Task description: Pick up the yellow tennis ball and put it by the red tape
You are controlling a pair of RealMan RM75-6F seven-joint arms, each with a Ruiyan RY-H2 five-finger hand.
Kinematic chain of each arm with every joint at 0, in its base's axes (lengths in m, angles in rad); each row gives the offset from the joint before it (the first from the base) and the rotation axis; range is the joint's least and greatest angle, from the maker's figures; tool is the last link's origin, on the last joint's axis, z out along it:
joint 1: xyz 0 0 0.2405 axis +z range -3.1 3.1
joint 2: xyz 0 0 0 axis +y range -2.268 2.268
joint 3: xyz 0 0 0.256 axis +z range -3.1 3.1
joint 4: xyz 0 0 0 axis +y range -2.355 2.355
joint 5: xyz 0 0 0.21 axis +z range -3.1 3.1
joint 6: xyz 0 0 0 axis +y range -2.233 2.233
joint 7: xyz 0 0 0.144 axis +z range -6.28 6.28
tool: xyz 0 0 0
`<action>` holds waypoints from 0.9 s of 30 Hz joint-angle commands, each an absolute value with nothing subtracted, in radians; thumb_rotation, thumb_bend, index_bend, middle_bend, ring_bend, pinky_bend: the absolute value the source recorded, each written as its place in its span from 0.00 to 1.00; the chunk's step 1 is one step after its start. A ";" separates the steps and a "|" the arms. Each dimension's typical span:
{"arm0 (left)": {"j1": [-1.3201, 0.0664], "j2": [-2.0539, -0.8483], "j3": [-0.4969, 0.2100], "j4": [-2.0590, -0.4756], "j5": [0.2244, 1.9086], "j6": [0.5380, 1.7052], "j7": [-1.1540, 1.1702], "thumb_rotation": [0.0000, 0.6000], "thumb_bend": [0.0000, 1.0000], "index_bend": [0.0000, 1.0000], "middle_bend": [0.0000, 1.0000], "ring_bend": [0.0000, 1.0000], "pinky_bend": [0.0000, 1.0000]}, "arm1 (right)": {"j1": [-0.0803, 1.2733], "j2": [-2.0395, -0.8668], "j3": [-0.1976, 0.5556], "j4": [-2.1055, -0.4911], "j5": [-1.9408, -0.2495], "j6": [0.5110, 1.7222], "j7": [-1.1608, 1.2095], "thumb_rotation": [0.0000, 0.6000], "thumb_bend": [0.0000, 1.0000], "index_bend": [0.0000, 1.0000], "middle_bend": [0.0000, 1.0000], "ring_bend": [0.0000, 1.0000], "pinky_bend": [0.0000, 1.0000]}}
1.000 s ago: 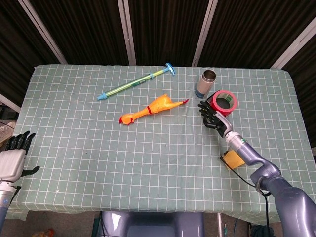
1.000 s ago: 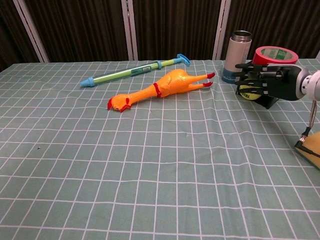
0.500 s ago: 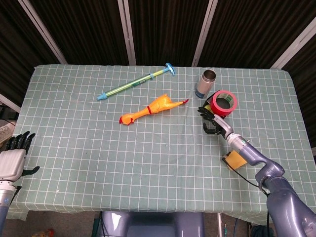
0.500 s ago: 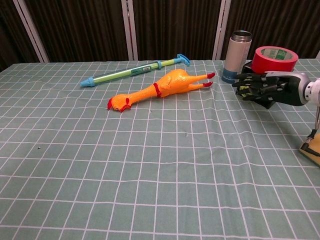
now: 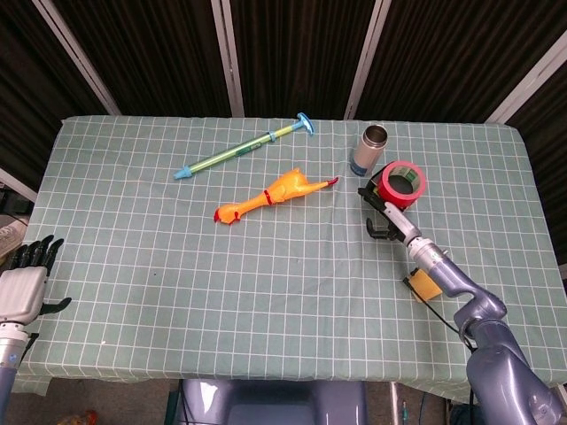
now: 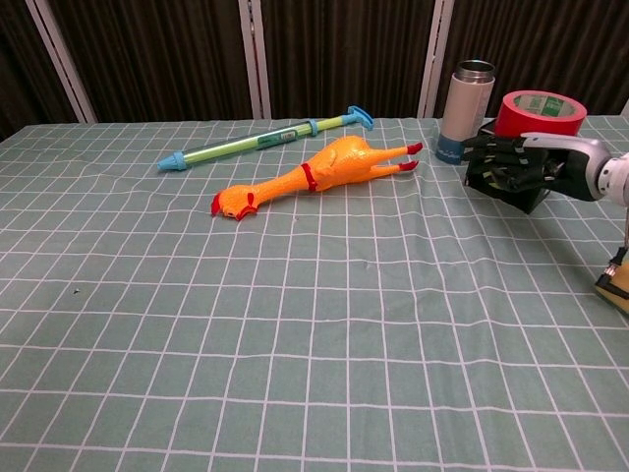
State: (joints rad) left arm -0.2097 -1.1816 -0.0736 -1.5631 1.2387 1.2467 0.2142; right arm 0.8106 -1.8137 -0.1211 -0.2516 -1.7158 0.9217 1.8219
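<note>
The red tape roll (image 5: 404, 182) (image 6: 539, 116) stands at the table's far right, next to a steel bottle. My right hand (image 5: 381, 219) (image 6: 509, 170) is held low above the cloth right against the tape's near-left side, black fingers stretched out in front of the yellow tennis ball. The fingers cover the ball almost entirely, and only slivers of yellow (image 6: 488, 177) show between them in the chest view. My left hand (image 5: 22, 285) hangs open off the table's front left corner, holding nothing, and shows only in the head view.
A steel bottle with a blue base (image 5: 372, 149) (image 6: 467, 98) stands just behind the hand. An orange rubber chicken (image 5: 270, 195) (image 6: 314, 177) and a green-blue stick (image 5: 244, 148) (image 6: 265, 141) lie mid-table. A yellow sponge (image 5: 423, 287) (image 6: 617, 290) lies near the right forearm.
My right hand has moved down and turned; the ball, plainly yellow a second ago, is now nearly covered. The left hand has not moved.
</note>
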 commanded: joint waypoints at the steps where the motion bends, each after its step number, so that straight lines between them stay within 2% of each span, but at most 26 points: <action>1: -0.210 -1.181 -0.073 -1.562 1.238 1.245 0.214 1.00 0.13 0.00 0.00 0.00 0.00 | 0.802 -1.833 -0.105 -0.232 -1.696 0.925 1.760 1.00 0.73 0.00 0.07 0.05 0.00; 9: -0.211 -1.180 -0.070 -1.564 1.246 1.246 0.209 1.00 0.13 0.00 0.00 0.00 0.00 | 0.786 -1.838 -0.090 -0.243 -1.677 0.956 1.699 1.00 0.73 0.00 0.06 0.05 0.00; 16: -0.199 -1.164 -0.057 -1.588 1.284 1.273 0.194 1.00 0.13 0.00 0.00 0.00 0.00 | 0.740 -1.795 -0.122 -0.339 -1.706 1.063 1.701 1.00 0.73 0.00 0.06 0.05 0.00; 19: -0.189 -1.151 -0.047 -1.608 1.313 1.295 0.182 1.00 0.13 0.00 0.00 0.00 0.00 | 0.702 -1.761 -0.144 -0.416 -1.726 1.143 1.666 1.00 0.73 0.00 0.06 0.05 0.00; 22: -0.174 -1.134 -0.037 -1.628 1.342 1.323 0.167 1.00 0.13 0.00 0.00 0.00 0.00 | 0.651 -1.722 -0.153 -0.513 -1.738 1.240 1.533 1.00 0.72 0.00 0.06 0.05 0.00; 27: -0.149 -1.107 -0.018 -1.662 1.383 1.362 0.147 1.00 0.13 0.00 0.00 0.00 0.00 | 0.559 -1.603 -0.155 -0.784 -1.740 1.393 1.245 1.00 0.67 0.00 0.06 0.05 0.00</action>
